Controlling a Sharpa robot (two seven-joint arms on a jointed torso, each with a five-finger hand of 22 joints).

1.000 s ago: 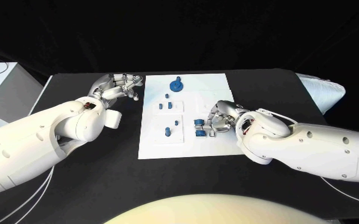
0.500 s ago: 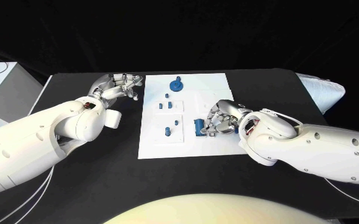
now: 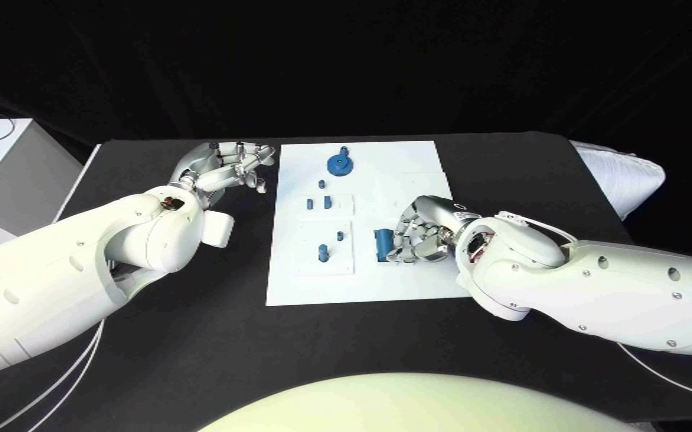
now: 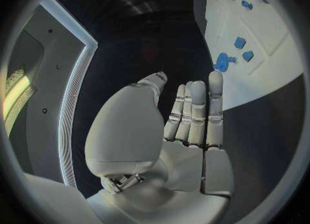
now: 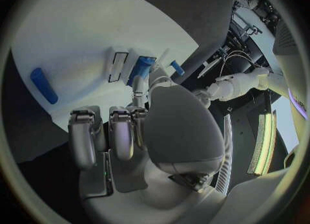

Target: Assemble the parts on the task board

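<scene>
The white task board lies in the middle of the table. My right hand reaches over its right side and has its closed fingertips beside a blue block-shaped part; the right wrist view shows that part beside the fingertips, against a raised white block. A loose blue bar lies flat on the board nearby. A blue gear-like part sits at the far end. Small blue pegs stand in the left blocks. My left hand hovers part open beside the board's left edge, fingers straight.
The board's near strip is bare white. Black table surrounds the board on all sides. A white cushion-like object lies at the table's right edge. In the left wrist view the board lies ahead of the fingers.
My right hand has shifted slightly left and closed beside the blue part, which now shows as one block at its fingertips. The left arm has not moved.
</scene>
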